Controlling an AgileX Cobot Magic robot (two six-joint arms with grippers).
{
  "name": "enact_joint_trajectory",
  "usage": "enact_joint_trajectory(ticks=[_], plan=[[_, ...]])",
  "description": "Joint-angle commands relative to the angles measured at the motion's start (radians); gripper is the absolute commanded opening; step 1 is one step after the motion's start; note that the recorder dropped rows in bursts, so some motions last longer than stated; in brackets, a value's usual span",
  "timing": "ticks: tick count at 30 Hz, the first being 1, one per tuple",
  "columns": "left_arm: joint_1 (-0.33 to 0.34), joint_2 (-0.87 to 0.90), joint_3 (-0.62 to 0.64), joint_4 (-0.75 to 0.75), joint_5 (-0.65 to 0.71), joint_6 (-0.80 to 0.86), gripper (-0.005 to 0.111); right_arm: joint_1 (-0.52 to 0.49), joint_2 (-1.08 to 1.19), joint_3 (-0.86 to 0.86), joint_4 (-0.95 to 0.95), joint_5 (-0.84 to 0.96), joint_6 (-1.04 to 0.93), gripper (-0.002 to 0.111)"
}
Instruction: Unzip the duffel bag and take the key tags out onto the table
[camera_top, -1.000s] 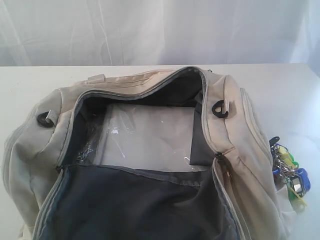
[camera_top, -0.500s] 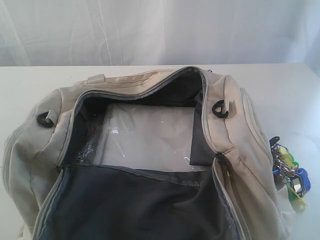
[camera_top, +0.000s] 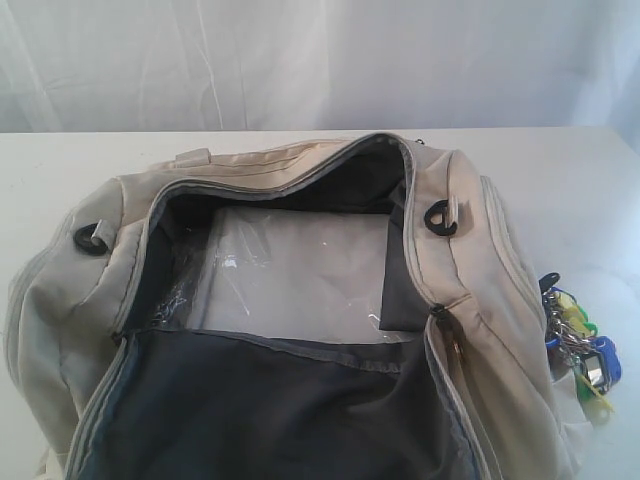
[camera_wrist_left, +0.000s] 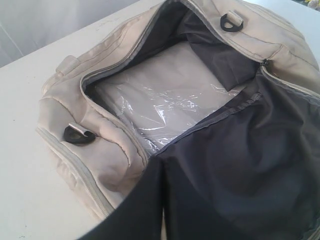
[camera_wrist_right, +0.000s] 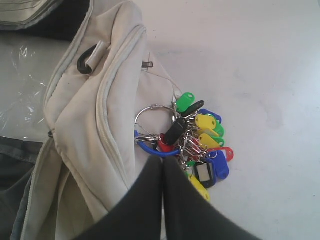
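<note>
Key tags (camera_wrist_right: 202, 135) beside duffel bag (camera_wrist_right: 85, 130), toward right edge of table (camera_wrist_right: 260, 60), ahead of right gripper (camera_wrist_right: 162, 162). Jaws pinched together, seemingly holding nothing.

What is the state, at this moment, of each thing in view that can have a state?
duffel bag: unzipped, main opening wide, flap folded out with the grey lining up.
clear plastic: lying flat inside the bag.
key tags: out of the bag, lying on the table right beside the bag.
right gripper: jaws shut, tips well above the key tags.
</note>
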Motion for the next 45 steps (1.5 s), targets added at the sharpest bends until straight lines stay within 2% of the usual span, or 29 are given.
enact_joint_trajectory(ticks=[1,13,16,22,25,30,36,39,43,45], plan=[[-0.001,-0.007,0.007,-0.014,0.003,0.003,0.000,-0.008,-0.004,0.004,-0.005,-0.003,0.005,0.000],[0.012,-0.034,0.007,-0.018,0.005,0.003,0.000,-0.008,-0.004,0.004,-0.005,-0.003,0.005,0.000],[0.054,-0.063,0.007,-0.018,0.007,0.003,0.000,-0.008,-0.004,0.004,-0.007,-0.003,0.005,0.000],[0.181,-0.146,0.035,-0.016,-0.016,0.003,0.000,-0.008,-0.004,0.004,-0.007,-0.003,0.005,0.000],[0.252,-0.218,0.100,-0.016,-0.050,0.003,0.000,-0.008,-0.004,0.004,-0.007,-0.003,0.005,0.000],[0.327,-0.337,0.253,-0.016,-0.116,0.003,0.000,-0.008,-0.004,0.004,-0.007,-0.003,0.005,0.000],[0.340,-0.445,0.464,-0.014,-0.147,0.003,0.000,-0.008,-0.004,0.004,-0.007,-0.003,0.005,0.000],[0.350,-0.489,0.566,-0.014,-0.249,0.005,0.000,-0.008,-0.004,0.004,-0.007,-0.005,0.005,0.000],[0.380,-0.489,0.667,-0.007,-0.279,0.005,0.000,-0.008,-0.004,0.004,-0.007,-0.005,0.005,0.000],[0.388,-0.489,0.706,-0.006,-0.345,0.005,0.000,-0.008,-0.004,0.004,-0.009,-0.005,0.005,0.000]])
